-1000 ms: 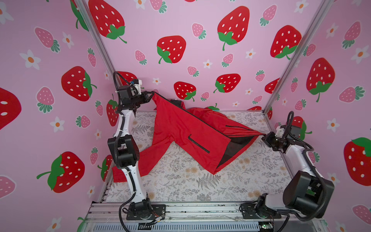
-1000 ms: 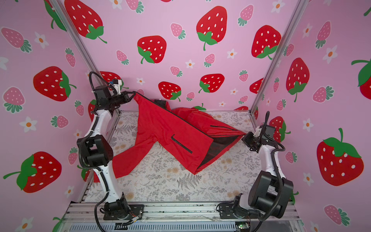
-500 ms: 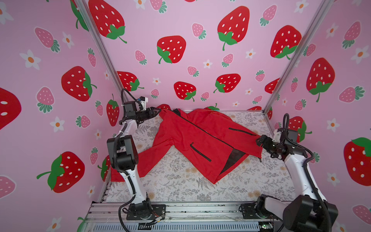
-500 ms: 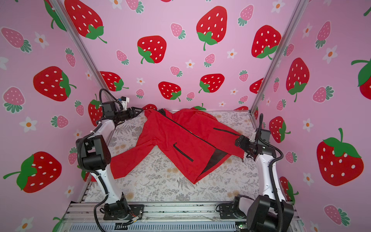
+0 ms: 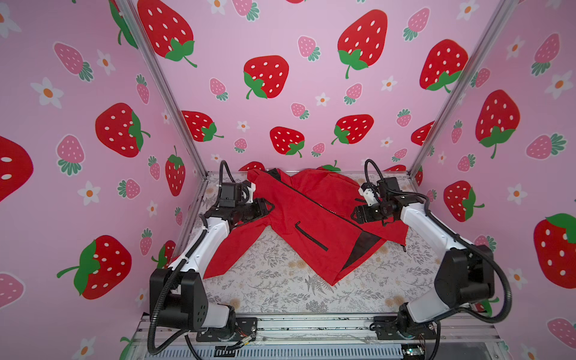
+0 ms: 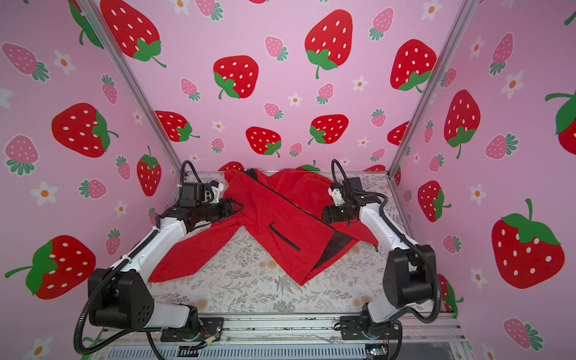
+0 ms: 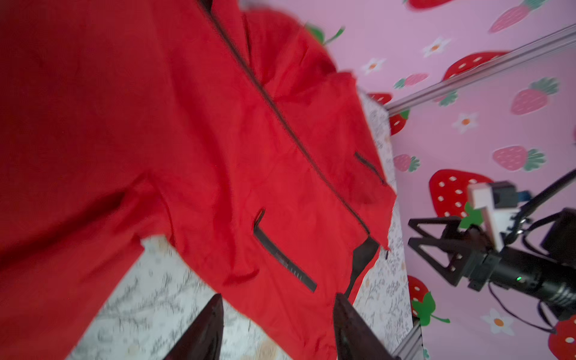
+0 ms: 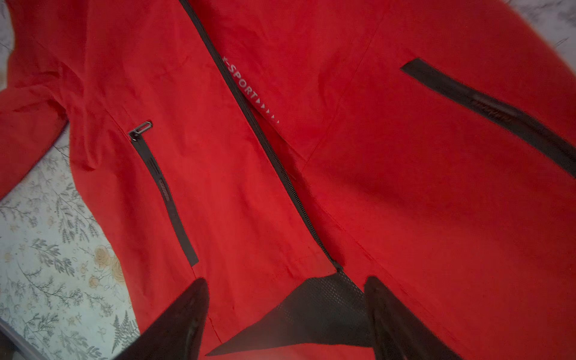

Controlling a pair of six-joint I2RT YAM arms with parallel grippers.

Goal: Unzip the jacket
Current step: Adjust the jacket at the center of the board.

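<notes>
The red jacket [image 5: 311,218] [image 6: 280,212] lies spread on the table, collar at the back and hem toward the front. Its black front zip [image 5: 314,199] [image 8: 265,140] runs diagonally and is undone, with one front panel lying over the other. Below that, the hem gapes and shows dark lining [image 5: 361,246] [image 8: 311,308]. My left gripper [image 5: 269,206] [image 7: 277,299] hovers open over the shoulder side, holding nothing. My right gripper [image 5: 355,215] [image 8: 286,282] stands open just above the lining gap, also empty. A pocket zip [image 8: 165,193] shows on each front panel.
One sleeve [image 5: 230,249] stretches to the front left under my left arm. The floral table cover [image 5: 280,296] is bare at the front. Pink strawberry walls and metal posts [image 5: 436,140] enclose three sides. A rail [image 5: 311,324] runs along the front edge.
Both grippers have opened and let go of the jacket. It was held up by collar and hem and has dropped flat on the table. Both arms have come inward, the left one also down.
</notes>
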